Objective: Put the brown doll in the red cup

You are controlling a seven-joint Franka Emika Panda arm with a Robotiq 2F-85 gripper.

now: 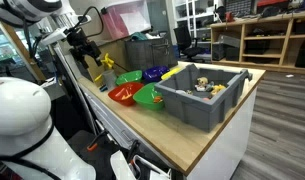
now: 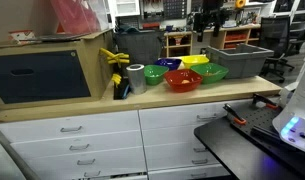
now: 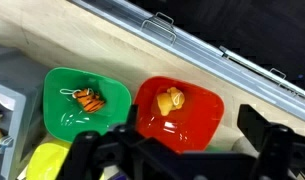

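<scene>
The red cup [image 3: 197,125] is a shallow red dish on the wooden counter, and a small yellow-brown doll [image 3: 171,101] lies inside it. My gripper [image 3: 177,142] hangs above the dish's near side, open and empty, with a dark finger on each side. In both exterior views the gripper [image 1: 85,46] [image 2: 206,20] is well above the red cup [image 1: 122,95] [image 2: 182,80].
A green bowl [image 3: 64,120] holding a small orange-brown item [image 3: 89,99] sits beside the red cup. Yellow [image 1: 158,73] and purple [image 1: 128,76] bowls stand behind. A grey bin [image 1: 197,100] of objects is next to the bowls. A grey roll [image 2: 137,75] and a yellow object [image 2: 117,60] stand by a box.
</scene>
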